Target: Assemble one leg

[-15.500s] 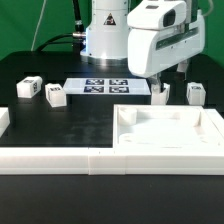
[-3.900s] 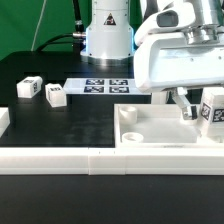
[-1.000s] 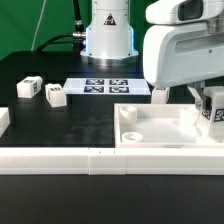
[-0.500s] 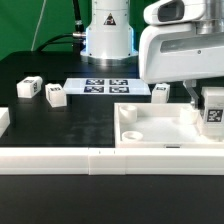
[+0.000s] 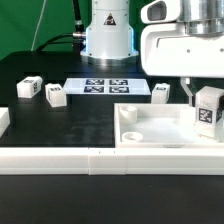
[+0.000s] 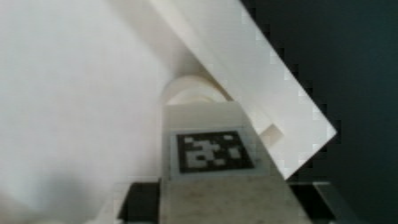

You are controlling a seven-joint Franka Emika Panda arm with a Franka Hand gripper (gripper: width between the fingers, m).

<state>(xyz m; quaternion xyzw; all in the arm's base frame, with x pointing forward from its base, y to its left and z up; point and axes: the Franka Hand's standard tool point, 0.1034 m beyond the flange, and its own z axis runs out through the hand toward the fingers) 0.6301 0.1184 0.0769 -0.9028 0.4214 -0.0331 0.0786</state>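
My gripper [image 5: 203, 97] is shut on a leg [image 5: 206, 112], a small white block with a black-and-white tag. It holds the leg upright over the near right corner of the large white tray-like panel [image 5: 150, 131]. In the wrist view the leg [image 6: 212, 140] sits between my dark fingers [image 6: 150, 199], its end beside the panel's wall [image 6: 249, 70]. Whether the leg touches the panel I cannot tell. Three more legs lie on the black table: two at the exterior view's left [image 5: 27, 88] [image 5: 55, 96] and one behind the panel [image 5: 160, 92].
The marker board [image 5: 104, 86] lies flat in front of the robot's base. A low white L-shaped fence [image 5: 60, 160] runs along the table's front edge and up its left side. The arm's white body hangs over the panel's right half.
The gripper with the leg has shifted a little toward the exterior view's left, so the whole tag now shows. The leg stays gripped. The other legs have not moved.
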